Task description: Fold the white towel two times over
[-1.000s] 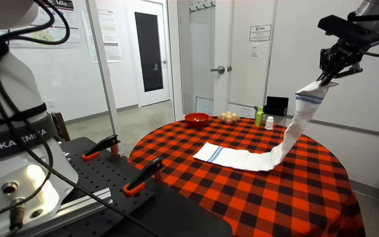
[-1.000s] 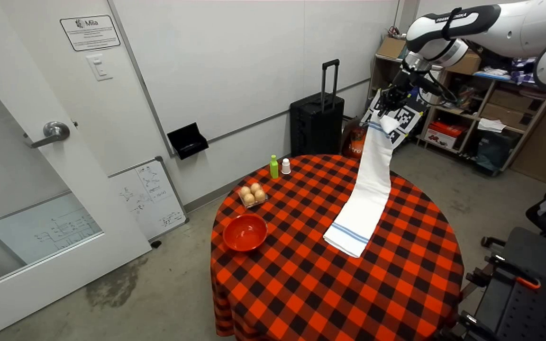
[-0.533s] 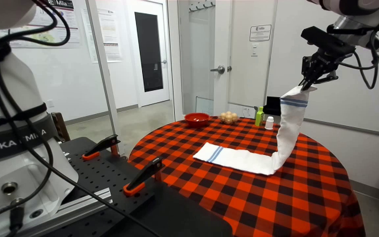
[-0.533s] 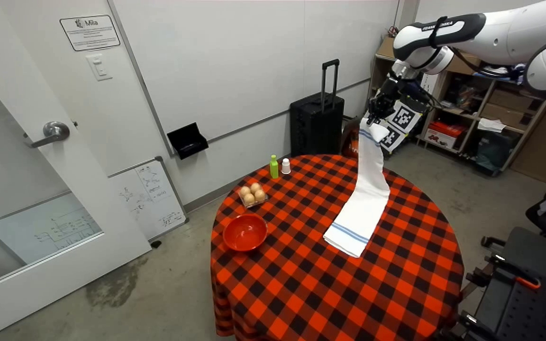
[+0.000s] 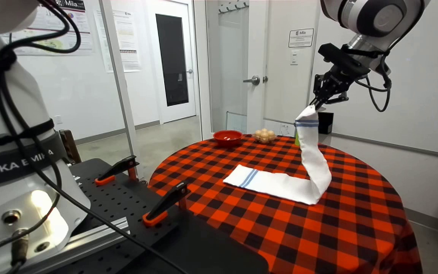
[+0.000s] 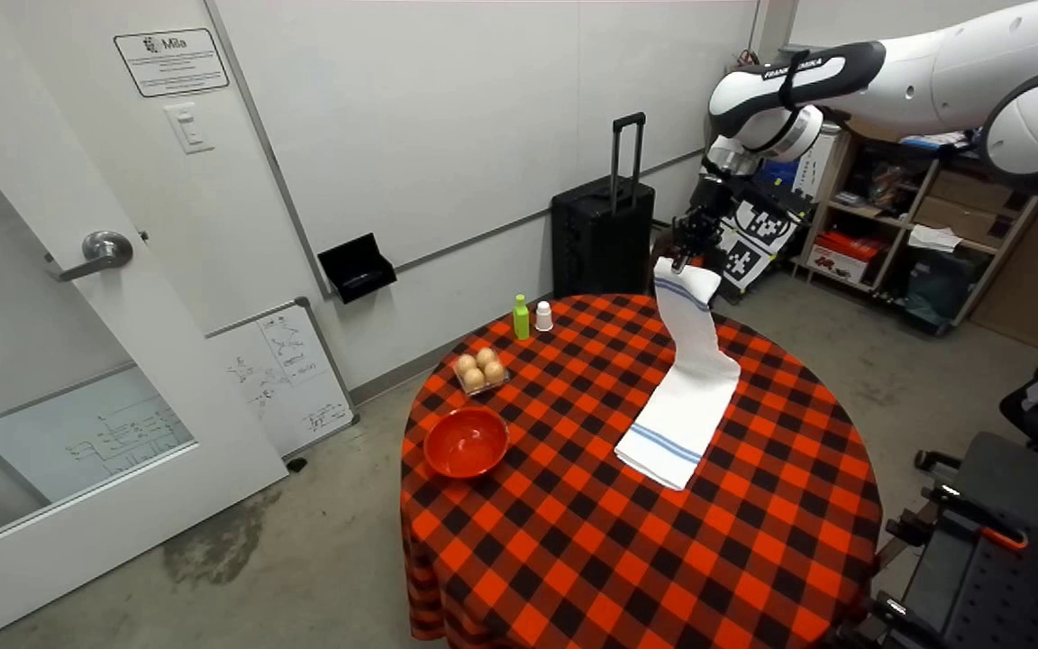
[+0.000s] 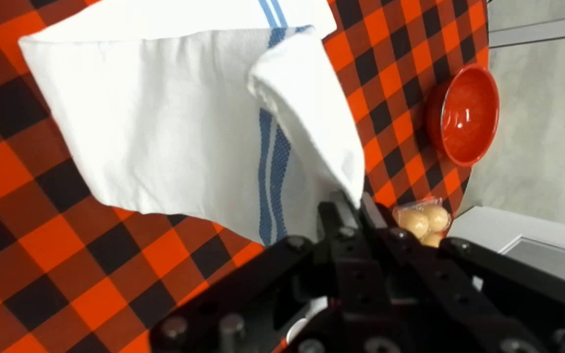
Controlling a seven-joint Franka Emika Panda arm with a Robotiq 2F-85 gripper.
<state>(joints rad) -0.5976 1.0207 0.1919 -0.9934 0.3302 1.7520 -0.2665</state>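
White towel (image 5: 316,167) edge raised in gripper (image 5: 315,105)

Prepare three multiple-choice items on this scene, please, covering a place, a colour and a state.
1. Where is the red bowl?
A) On the floor
B) On a shelf
C) On the checked tablecloth

2. What colour stripes mark the white towel?
A) Green
B) Blue
C) Yellow

3. Which describes the towel?
A) One end held up by the jaws
B) Wholly flat
C) Rolled up

1C: both exterior views show it there.
2B: the wrist view shows them blue.
3A: both exterior views show that end aloft.
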